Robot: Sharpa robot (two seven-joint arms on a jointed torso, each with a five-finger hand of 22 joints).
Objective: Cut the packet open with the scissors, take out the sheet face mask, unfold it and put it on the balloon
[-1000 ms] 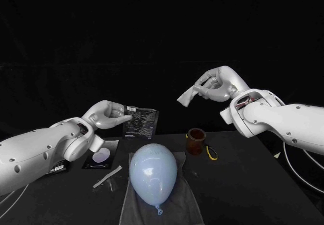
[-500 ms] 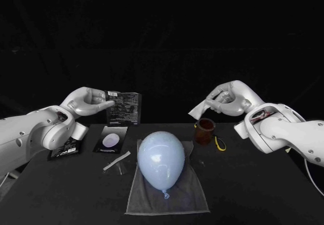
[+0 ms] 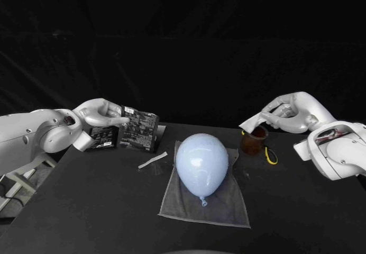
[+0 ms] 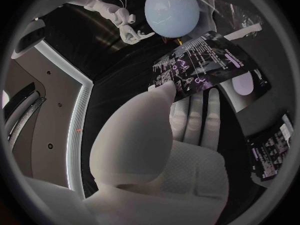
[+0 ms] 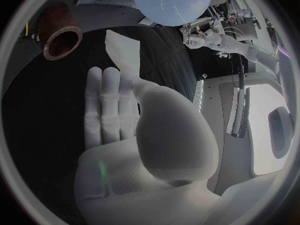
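A pale blue balloon (image 3: pixel 201 161) lies on a grey cloth (image 3: pixel 207 203) in the middle of the table. My left hand (image 3: pixel 99 114) holds the black printed packet (image 3: pixel 138 129) upright at the table's far left; in the left wrist view the thumb and fingers (image 4: pixel 190 115) pinch the packet (image 4: pixel 200 65) by its lower edge. My right hand (image 3: pixel 293 114) hangs at the far right and pinches the folded white sheet mask (image 3: pixel 250 125) just above a brown cup (image 3: pixel 252 142). The mask (image 5: pixel 124 47) sticks out to the left past the fingertips of my right hand (image 5: pixel 144 130), still folded.
Scissors with yellow handles (image 3: pixel 269 155) lie right of the cup. A cut-off clear strip (image 3: pixel 153 159) lies left of the balloon. More black packets (image 3: pixel 102 137) lie behind my left hand, near the table's left edge.
The camera has shifted. My right hand has come down closer to the table; the left with the packet has moved away from the balloon, the right with the mask now hangs just above the cup.
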